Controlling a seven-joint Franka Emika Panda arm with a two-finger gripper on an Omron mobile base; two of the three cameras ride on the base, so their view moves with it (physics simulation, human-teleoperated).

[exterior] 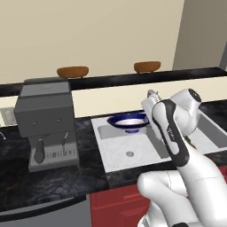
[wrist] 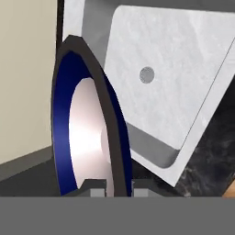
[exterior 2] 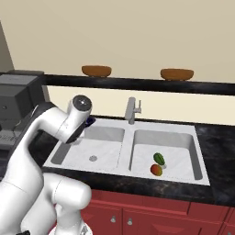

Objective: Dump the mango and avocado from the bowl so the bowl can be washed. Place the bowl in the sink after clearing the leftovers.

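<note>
My gripper (wrist: 118,189) is shut on the rim of the bowl (wrist: 78,133), which has a dark-blue rim and a white inside with nothing in it. In the left base view the bowl (exterior: 128,121) hangs roughly level over the back of the sink's left basin (exterior: 119,150), with my arm just right of it. From the right, a sliver of the bowl (exterior 2: 89,121) peeks out behind my arm. The red-orange mango (exterior 2: 156,170) and the green avocado (exterior 2: 159,159) lie side by side in the sink's right basin (exterior 2: 183,151).
A grey coffee machine (exterior: 46,124) stands on the dark counter left of the sink. The grey faucet (exterior 2: 132,110) rises behind the divider between the basins. Two brown wooden stools stand behind the back ledge. Red cabinets run below the counter.
</note>
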